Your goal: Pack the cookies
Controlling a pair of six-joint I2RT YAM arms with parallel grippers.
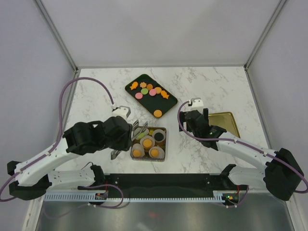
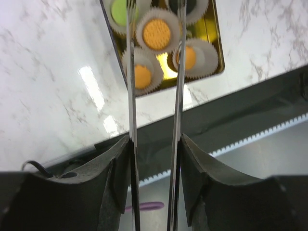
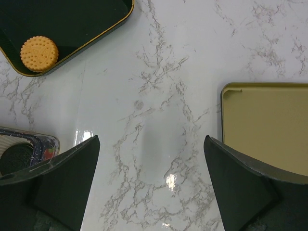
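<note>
Loose cookies (image 1: 150,91), orange, pink, green, star and fish shaped, lie on a black tray (image 1: 133,83); one round orange cookie (image 1: 157,113) sits at its near end and shows in the right wrist view (image 3: 39,53). A gold tin (image 1: 165,130) holds white paper cups with orange cookies (image 2: 157,33), a green one (image 2: 119,9) and a dark one (image 1: 159,136). My left gripper (image 1: 129,133) (image 2: 155,144), part open, holds metal tongs (image 2: 132,96), whose blades reach over the tin and stand apart. My right gripper (image 1: 198,117) (image 3: 151,142) is open and empty over bare marble.
A flat gold lid (image 1: 225,124) (image 3: 269,125) lies right of my right gripper. The tin's corner (image 3: 48,140) shows at the right wrist view's lower left. A black rail (image 1: 163,180) runs along the table's near edge. Grey walls enclose the table.
</note>
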